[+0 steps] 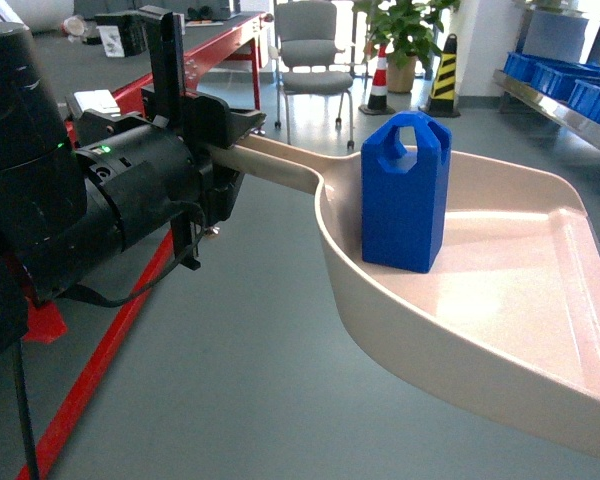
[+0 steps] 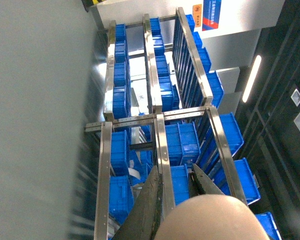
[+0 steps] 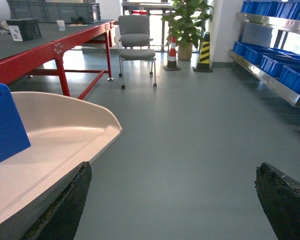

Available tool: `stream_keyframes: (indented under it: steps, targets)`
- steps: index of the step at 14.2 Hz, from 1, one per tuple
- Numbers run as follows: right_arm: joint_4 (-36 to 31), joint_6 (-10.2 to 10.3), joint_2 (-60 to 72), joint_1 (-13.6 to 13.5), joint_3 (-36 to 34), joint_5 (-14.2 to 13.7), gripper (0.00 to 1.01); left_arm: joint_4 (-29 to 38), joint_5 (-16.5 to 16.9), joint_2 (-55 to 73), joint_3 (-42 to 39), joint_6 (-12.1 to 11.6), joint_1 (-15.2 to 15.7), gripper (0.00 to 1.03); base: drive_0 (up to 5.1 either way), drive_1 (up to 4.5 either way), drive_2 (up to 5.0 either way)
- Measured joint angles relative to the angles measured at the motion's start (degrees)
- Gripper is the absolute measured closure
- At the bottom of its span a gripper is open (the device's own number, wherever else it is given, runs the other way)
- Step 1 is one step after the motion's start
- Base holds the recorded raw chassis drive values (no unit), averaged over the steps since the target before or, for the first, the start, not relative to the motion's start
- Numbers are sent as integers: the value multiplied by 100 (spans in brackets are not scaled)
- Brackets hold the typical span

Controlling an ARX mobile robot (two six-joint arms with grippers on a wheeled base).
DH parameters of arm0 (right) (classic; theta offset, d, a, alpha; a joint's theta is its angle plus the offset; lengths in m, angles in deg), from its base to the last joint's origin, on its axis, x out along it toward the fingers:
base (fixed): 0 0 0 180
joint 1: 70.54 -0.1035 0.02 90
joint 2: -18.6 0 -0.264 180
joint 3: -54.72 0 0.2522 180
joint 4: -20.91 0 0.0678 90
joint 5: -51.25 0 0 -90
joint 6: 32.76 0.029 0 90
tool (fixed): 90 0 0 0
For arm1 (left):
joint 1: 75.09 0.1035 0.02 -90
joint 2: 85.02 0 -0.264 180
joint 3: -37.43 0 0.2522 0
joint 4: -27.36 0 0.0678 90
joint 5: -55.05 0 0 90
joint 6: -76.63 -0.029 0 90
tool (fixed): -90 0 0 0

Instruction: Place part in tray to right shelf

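The blue part [image 1: 405, 195] stands upright in the back corner of the beige tray [image 1: 540, 300], close to where the handle [image 1: 280, 160] joins it. My left gripper [image 1: 242, 128] is shut on that handle and holds the tray up over the floor. In the left wrist view the left gripper [image 2: 176, 170] shows both fingers pressed on the rounded beige handle [image 2: 210, 220]. My right gripper [image 3: 173, 167] is open and empty, just right of the tray [image 3: 65, 130] and the part [image 3: 2, 125]. The right shelf [image 1: 560, 100] [image 3: 270, 75] with blue crates stands at the far right.
A red-framed work table [image 1: 210, 50] runs along the left. Straight ahead are a grey chair [image 1: 313, 60], a potted plant [image 1: 405, 35] and striped cones [image 1: 443, 75]. Grey floor [image 3: 190, 125] lies between me and the shelf. The left wrist view shows steel racks of blue crates [image 2: 155, 120].
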Motion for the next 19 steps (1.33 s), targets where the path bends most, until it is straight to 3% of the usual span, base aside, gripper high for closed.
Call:
stream_keyframes:
  steps: [19]
  targets:
    - [-2,0,-2,0,0,2,3,17,-4,0,2,4,4,90,1,426,-425]
